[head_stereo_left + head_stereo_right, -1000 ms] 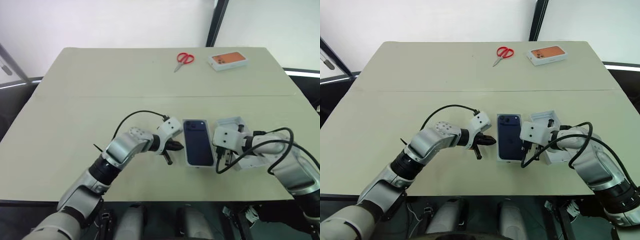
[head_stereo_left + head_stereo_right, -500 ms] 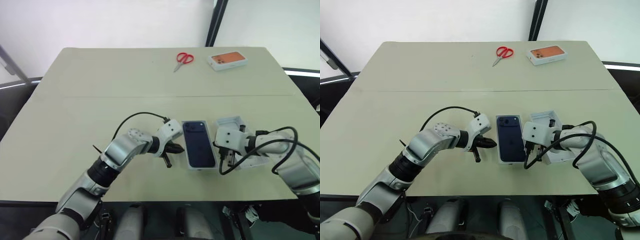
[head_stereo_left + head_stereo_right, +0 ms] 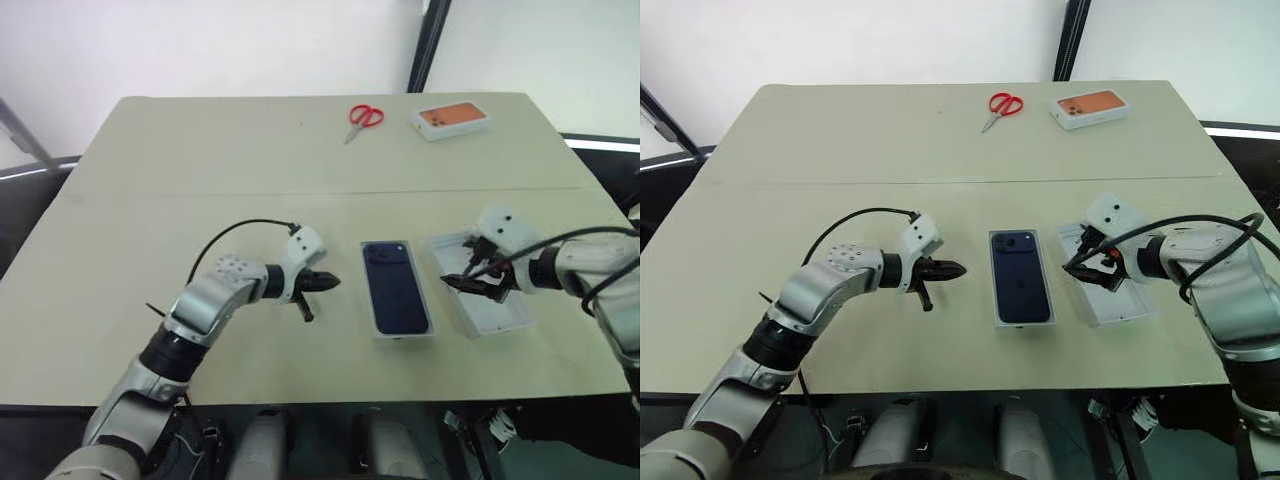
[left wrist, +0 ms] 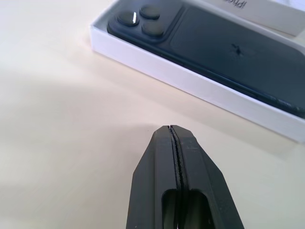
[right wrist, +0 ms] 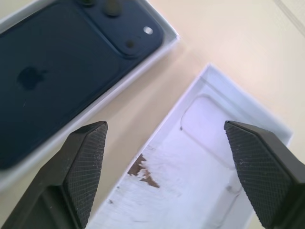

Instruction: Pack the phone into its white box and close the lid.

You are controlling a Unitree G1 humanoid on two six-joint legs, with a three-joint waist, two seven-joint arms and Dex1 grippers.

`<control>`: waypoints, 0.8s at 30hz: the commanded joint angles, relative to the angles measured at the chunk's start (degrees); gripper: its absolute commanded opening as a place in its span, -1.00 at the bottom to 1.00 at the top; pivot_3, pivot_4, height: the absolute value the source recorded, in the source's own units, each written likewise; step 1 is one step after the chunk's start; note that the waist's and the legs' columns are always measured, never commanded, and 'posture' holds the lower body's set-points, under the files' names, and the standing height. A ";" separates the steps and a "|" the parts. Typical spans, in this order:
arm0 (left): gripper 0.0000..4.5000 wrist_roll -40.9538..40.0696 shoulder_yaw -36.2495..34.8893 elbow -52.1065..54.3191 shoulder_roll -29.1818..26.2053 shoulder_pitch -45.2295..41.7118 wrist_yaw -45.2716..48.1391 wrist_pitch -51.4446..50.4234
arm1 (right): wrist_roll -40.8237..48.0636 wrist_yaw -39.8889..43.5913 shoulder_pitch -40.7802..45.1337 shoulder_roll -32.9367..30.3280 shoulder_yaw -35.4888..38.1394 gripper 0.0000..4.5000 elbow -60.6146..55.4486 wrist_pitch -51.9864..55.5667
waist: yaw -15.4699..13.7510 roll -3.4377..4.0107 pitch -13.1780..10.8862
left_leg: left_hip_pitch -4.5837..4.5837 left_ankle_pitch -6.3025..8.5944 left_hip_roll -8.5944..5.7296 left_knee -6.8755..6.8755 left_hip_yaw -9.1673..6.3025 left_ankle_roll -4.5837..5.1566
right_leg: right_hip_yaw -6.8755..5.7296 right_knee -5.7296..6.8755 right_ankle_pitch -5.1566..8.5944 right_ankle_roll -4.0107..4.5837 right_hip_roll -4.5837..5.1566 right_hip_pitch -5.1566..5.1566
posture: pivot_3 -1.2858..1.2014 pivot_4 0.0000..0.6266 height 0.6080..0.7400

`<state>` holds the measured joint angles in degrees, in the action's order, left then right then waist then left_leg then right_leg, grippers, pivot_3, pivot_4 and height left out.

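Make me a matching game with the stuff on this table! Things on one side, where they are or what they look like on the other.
Things:
1. phone
2. scissors
3. lid
4. left hand

Descriptions:
A. red handles, at the far side of the table
B. fingers shut, holding nothing
C. lying camera side up in the white box
D. lying open side up under the open right hand

Pairs: 1-C, 2-A, 3-D, 4-B
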<state>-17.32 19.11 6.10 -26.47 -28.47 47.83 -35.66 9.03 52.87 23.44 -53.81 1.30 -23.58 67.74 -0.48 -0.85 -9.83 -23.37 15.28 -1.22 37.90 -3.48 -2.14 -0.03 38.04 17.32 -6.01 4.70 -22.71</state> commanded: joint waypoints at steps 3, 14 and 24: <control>-1.00 -0.07 -3.03 4.33 -3.89 6.10 8.45 17.46 | 4.88 -3.88 7.81 0.90 -0.43 0.70 0.17 18.09 | -0.13 0.11 -0.05 | -0.02 0.00 0.00 0.00 0.02 0.00 | 0.01 -0.02 0.00 0.02 0.04 -0.03 | 0.03 -0.52 1.00; -1.00 -5.12 -6.10 7.47 -7.45 10.77 16.38 19.27 | 18.22 -12.41 10.49 0.55 -6.70 0.70 3.18 24.76 | -0.05 0.16 -0.08 | -0.06 0.06 -0.02 0.00 0.05 0.10 | -0.01 -0.05 0.00 0.02 0.06 -0.03 | 0.03 -0.52 1.00; -1.00 -6.28 -7.36 8.52 -5.74 11.34 14.08 18.13 | 26.76 -22.45 11.48 0.55 -4.95 -0.97 8.18 24.76 | 0.21 0.15 -0.08 | -0.05 0.07 0.02 0.00 0.06 0.12 | -0.01 -0.03 -0.01 0.01 -0.02 -0.03 | 0.03 -0.52 1.00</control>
<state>-22.33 13.17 12.66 -32.34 -17.51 62.14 -17.38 33.60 31.82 33.98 -52.47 -5.43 -15.32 92.12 -0.26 -0.69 -9.91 -23.41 15.35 -1.20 37.90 -3.42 -2.02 -0.04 38.01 17.31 -6.00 4.67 -22.74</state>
